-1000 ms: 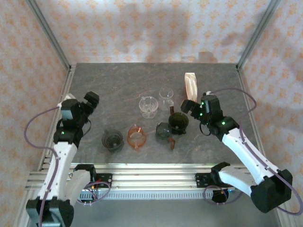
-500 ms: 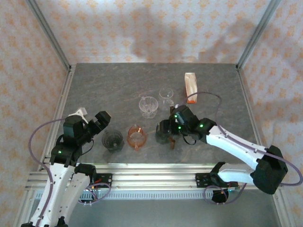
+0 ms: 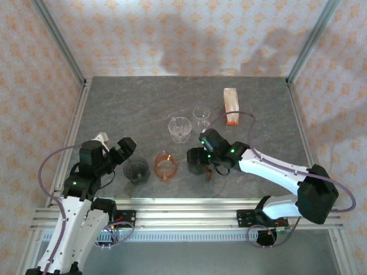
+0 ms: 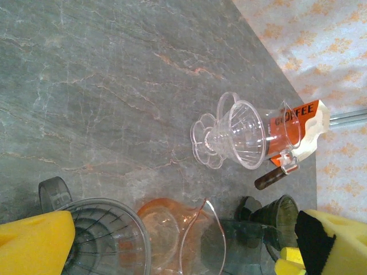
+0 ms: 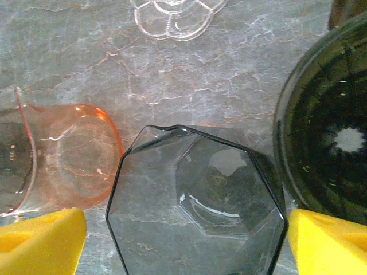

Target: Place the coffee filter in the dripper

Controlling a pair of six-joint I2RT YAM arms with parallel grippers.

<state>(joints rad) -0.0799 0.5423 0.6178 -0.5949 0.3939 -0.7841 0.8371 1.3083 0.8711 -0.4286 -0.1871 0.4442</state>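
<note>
Grey marbled surface (image 3: 126,103) between patterned paper walls, seen from above: the filter pack (image 3: 230,106) stands at the far right, well apart from both arms. Nearer sit a clear dripper (image 3: 179,129), an orange vessel (image 3: 165,165) and a dark dripper (image 3: 136,169). The left pincer (image 3: 123,150) hovers just beside the dark dripper, jaws apart. The right pincer (image 3: 199,153) hangs over a smoky vessel (image 3: 194,166).

From the left wrist, the yellow pads (image 4: 34,243) stand wide, and the filter pack (image 4: 307,112), labelled COFFEE, shows behind the clear dripper (image 4: 241,134).

From the right wrist, the right pincer (image 5: 183,240) straddles the smoky vessel (image 5: 200,195), pads apart, clamping nothing.

Paper filters are likely light, limp and easily creased, and may cling together. A gentle pinch on an exposed top edge looks best.
</note>
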